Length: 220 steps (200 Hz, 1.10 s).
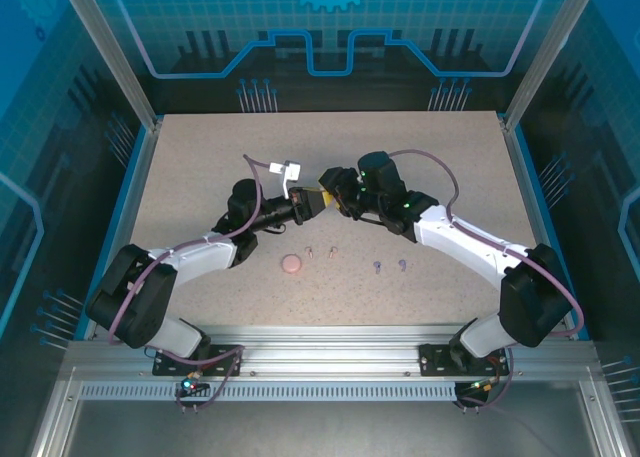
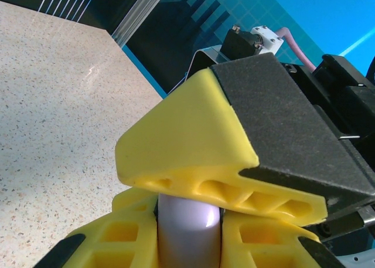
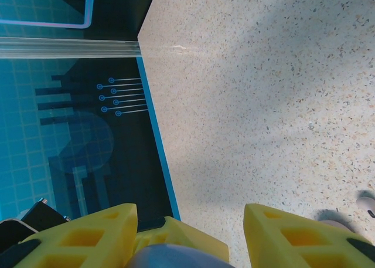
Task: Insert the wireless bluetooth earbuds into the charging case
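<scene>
Cases first: pink case (image 1: 292, 264) lies on the table (image 1: 200, 177) just below frame centre in the top view, too small to tell if anything's in it. Two pink earbuds (image 1: 310, 250) sit loose just up-right of it, two purple earbuds (image 1: 377, 267) further right, all well clear of both grippers. Above them your arms reach inward and meet mid-frame, nose to nose. Left gripper (image 1: 312, 205) is clamped on a pale purple case (image 2: 188, 230), contents hidden. Right gripper (image 1: 336, 195) straddles that same case, jaws apart, one finger (image 2: 187, 151) laid across its top; you can't tell whether it's squeezing.
</scene>
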Motion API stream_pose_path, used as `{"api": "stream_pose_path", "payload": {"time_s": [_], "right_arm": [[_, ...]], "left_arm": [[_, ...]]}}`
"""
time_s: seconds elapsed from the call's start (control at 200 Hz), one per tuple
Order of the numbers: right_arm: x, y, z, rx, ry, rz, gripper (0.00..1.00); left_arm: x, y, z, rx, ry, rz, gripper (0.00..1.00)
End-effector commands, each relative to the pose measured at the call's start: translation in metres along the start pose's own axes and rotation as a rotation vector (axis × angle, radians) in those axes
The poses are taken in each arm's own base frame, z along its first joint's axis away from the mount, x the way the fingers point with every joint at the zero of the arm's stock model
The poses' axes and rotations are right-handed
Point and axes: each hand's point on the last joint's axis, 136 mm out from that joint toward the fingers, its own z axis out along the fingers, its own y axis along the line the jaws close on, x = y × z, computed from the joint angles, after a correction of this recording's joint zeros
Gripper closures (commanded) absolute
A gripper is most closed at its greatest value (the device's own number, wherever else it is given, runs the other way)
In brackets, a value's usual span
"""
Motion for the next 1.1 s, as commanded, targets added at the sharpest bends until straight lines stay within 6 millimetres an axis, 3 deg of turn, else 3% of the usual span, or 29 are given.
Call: {"api": "stream_pose_path", "payload": {"time_s": [0.0, 0.305, 0.455, 0.71, 1.096], "right_arm": [[-0.008, -0.004, -0.001, 0.022, -0.045, 0.009, 0.61], [-0.01, -0.01, -0.002, 0.035, -0.053, 0.021, 0.61], [-0.011, -0.011, -0.002, 0.036, -0.055, 0.023, 0.62], [-0.012, -0.013, -0.001, 0.04, -0.053, 0.029, 0.62], [-0.009, -0.007, 0.004, 0.023, -0.029, 0.026, 0.63]], "left_arm": [[-0.008, -0.012, -0.007, 0.034, -0.034, 0.059, 0.78], [-0.011, -0.01, -0.012, 0.03, -0.051, 0.057, 0.76], [-0.012, -0.009, -0.013, 0.028, -0.056, 0.055, 0.61], [-0.011, -0.007, -0.012, 0.025, -0.054, 0.051, 0.66], [-0.006, -0.004, -0.001, 0.053, -0.027, 0.014, 0.6]]}}
